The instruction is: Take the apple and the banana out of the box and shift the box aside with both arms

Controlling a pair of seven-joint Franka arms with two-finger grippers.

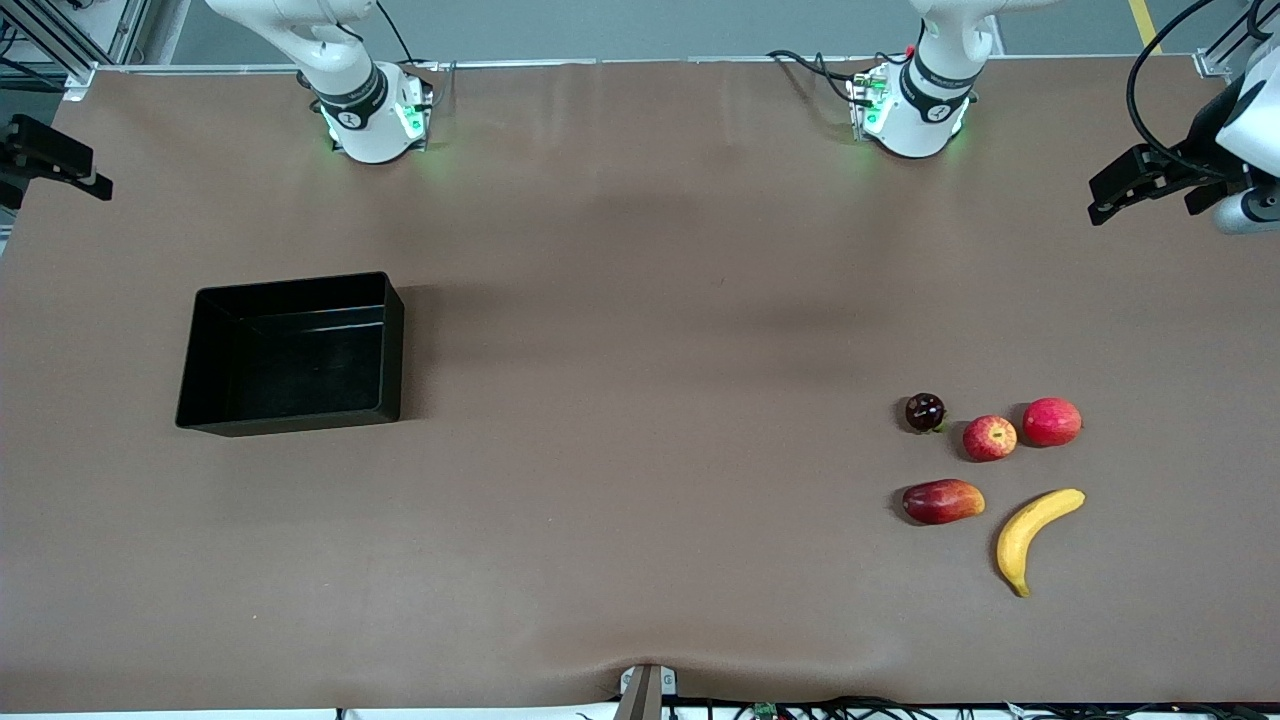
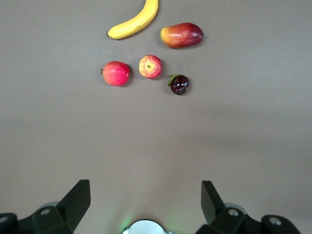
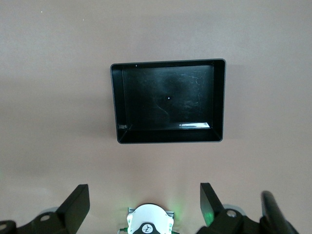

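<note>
The black box (image 1: pixel 290 350) stands empty toward the right arm's end of the table; it also shows in the right wrist view (image 3: pixel 168 100). The yellow banana (image 1: pixel 1035 525) and the red apple with yellow streaks (image 1: pixel 990 437) lie toward the left arm's end, and both show in the left wrist view: banana (image 2: pixel 136 20), apple (image 2: pixel 150 66). My left gripper (image 1: pixel 1150 195) (image 2: pixel 146 184) is open and empty, high above the table. My right gripper (image 1: pixel 50 175) (image 3: pixel 145 186) is open and empty, high above the table. Both arms wait.
Beside the apple lie a dark maroon fruit (image 1: pixel 925 412), a plain red round fruit (image 1: pixel 1052 421) and an oblong red-yellow fruit (image 1: pixel 942 501). The arm bases (image 1: pixel 375 120) (image 1: pixel 910 115) stand at the table's edge farthest from the front camera.
</note>
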